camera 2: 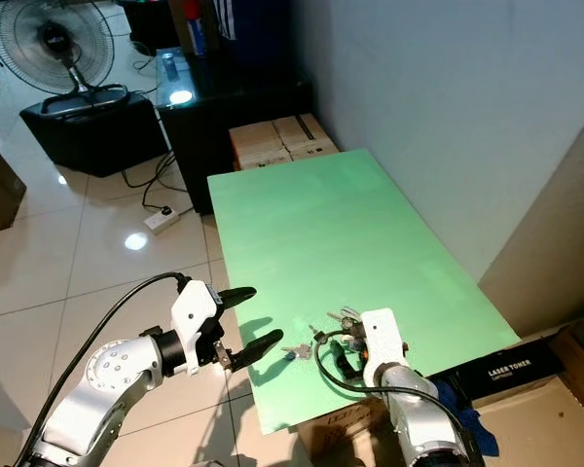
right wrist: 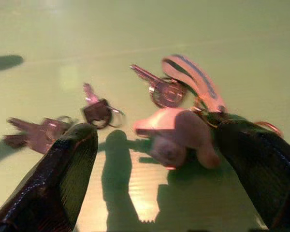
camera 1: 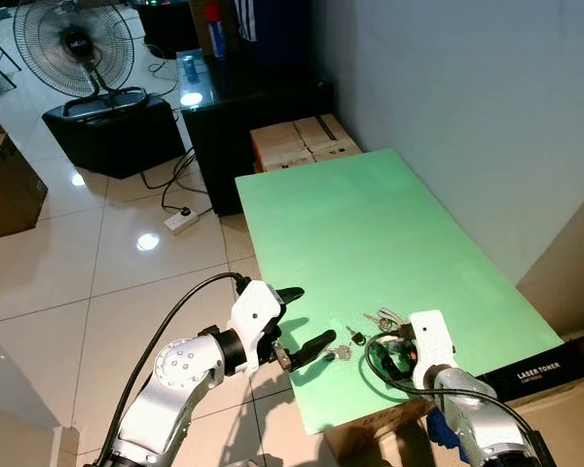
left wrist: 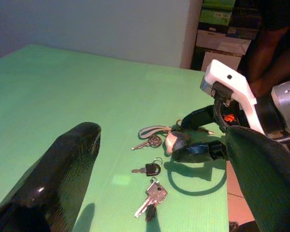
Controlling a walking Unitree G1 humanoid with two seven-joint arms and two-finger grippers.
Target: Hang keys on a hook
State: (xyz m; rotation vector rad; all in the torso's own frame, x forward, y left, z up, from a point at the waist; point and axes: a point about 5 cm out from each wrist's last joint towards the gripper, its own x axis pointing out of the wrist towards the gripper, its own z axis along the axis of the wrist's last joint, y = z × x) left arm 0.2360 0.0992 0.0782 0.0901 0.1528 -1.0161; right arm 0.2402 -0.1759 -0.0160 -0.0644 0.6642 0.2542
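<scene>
At the near end of the green table [camera 1: 389, 224] lie three sets of keys. Nearest the edge is a small silver key bunch [left wrist: 152, 197]; just beyond it a single black-headed key [left wrist: 149, 169] on a ring; farthest, a keychain [left wrist: 160, 137] with a silver key, a flat strap tag and a pale rounded fob [right wrist: 176, 135].

The right gripper [camera 1: 397, 342] rests low over the table's near corner, its two black fingers spread wide, one on each side of the fob and apparently touching the keychain; they have not closed on it. The left gripper [camera 1: 305, 319] hovers just off the table's left edge beside the keys, its two fingers also well apart and holding nothing.

Beyond the table's far end sit two cardboard boxes [camera 1: 302, 143] against a black cabinet [camera 1: 243, 107]. A white power strip [camera 1: 181, 220] lies on the tiled floor [camera 1: 78, 263], and farther off one fan [camera 1: 73, 39] stands on top of a black speaker box [camera 1: 112, 131]. A box marked LASER TONER [camera 1: 535, 375] sits near the right arm.
</scene>
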